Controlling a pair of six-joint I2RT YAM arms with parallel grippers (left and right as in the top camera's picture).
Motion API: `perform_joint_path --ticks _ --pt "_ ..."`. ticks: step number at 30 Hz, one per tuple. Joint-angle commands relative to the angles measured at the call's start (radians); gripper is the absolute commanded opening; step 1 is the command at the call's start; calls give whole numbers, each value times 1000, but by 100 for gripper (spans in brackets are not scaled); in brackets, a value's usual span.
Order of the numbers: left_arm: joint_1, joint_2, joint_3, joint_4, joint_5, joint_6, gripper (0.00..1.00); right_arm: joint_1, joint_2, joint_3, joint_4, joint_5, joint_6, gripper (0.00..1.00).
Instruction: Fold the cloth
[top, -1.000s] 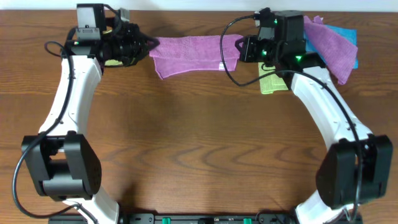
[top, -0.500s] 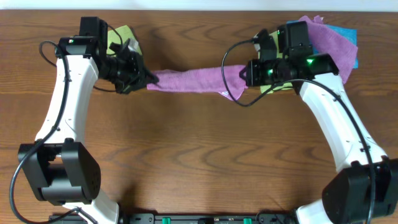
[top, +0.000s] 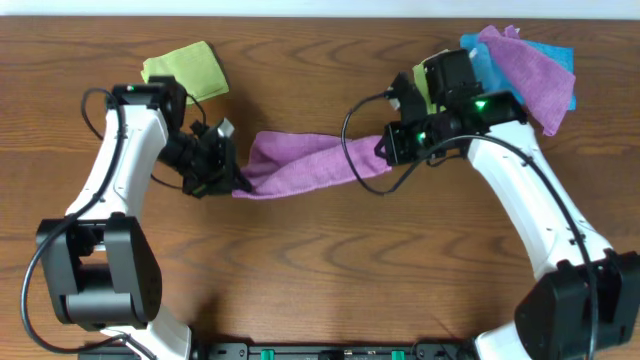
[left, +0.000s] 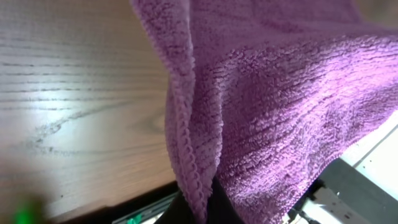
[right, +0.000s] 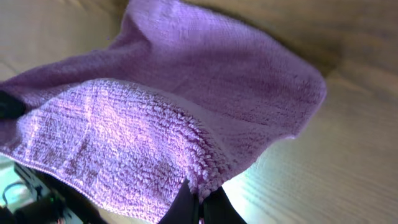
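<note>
A: The left gripper (top: 230, 182) and right gripper (top: 384, 160) are each clenched on one end of the cloth (top: 305, 160), which is slung between them over the table (top: 320, 270). What's the risk?
B: Only the edges look pinched. Pulling apart too hard could slip one end free and spoil the fold.
A: And the arms?
B: Both bend inward, wrists facing each other.

A brown wooden counter (top: 320, 270) fills nearly the whole overhead view, its dark grain running from the left edge to the right edge. Beyond the far edge lies a thin pale strip (top: 300, 8); whether it is wall or floor cannot be told. In both wrist views the wood shows bright patches of glare.
</note>
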Motion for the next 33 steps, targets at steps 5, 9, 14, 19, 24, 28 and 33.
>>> perform_joint_path --ticks 5,9,14,19,24,28,33 --pt "1 -18 -146 70 -13 36 6 28 -36 -186 64 -33 0 1" --pt "-2 -18 -246 114 -13 37 6 28 -76 -296 116 -36 23 2" --pt "-6 -18 -377 180 -14 37 6 39 -113 -433 157 -36 51 1" --pt "-6 -18 -458 210 -14 37 6 69 -143 -546 180 -41 88 1" --pt "-6 -18 -509 233 -18 47 6 94 -175 -621 198 -40 111 2" --pt "-6 -18 -521 230 -17 60 6 93 -193 -656 198 -30 112 2" --pt "-6 -23 -527 207 -1 62 6 93 -220 -684 231 -21 115 2"
